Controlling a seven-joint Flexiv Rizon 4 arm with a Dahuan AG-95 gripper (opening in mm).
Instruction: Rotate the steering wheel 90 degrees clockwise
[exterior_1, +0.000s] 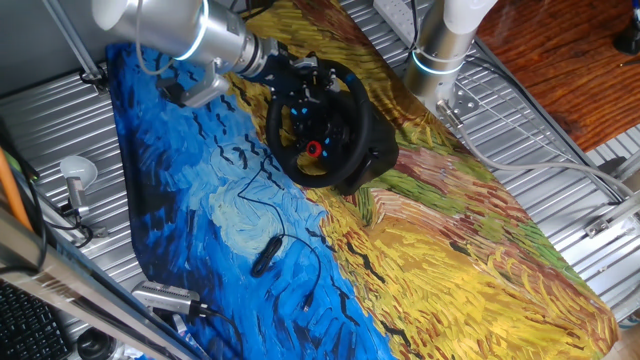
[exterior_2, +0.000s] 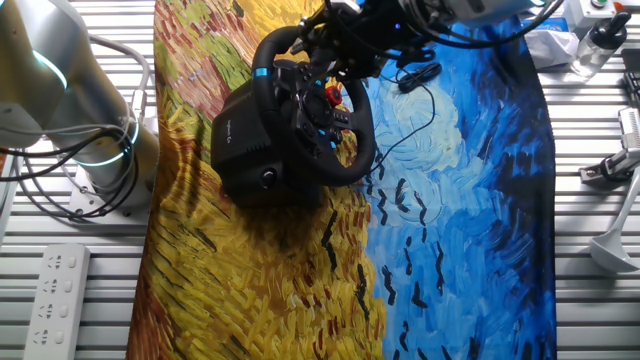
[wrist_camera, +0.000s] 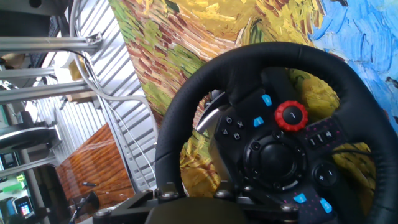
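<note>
Steering wheel (exterior_1: 318, 125) on a painted cloth (exterior_1: 440, 250)

It sits toward 12 o'clock on the slatted metal worktop (exterior_2: 590, 310), blue-and-yellow cloth beneath; the tool (exterior_1: 290, 72) meets its rim, grip impossible to tell; wooden tabletop (exterior_1: 560, 70) lies beyond.

Painted blue-and-yellow cloth (exterior_1: 440, 260) spread over the ribbed metal surface (exterior_1: 560, 130), small black cabled device (exterior_1: 265, 256) on its blue half, white power strip (exterior_2: 55, 285) at the surface's edge
</note>
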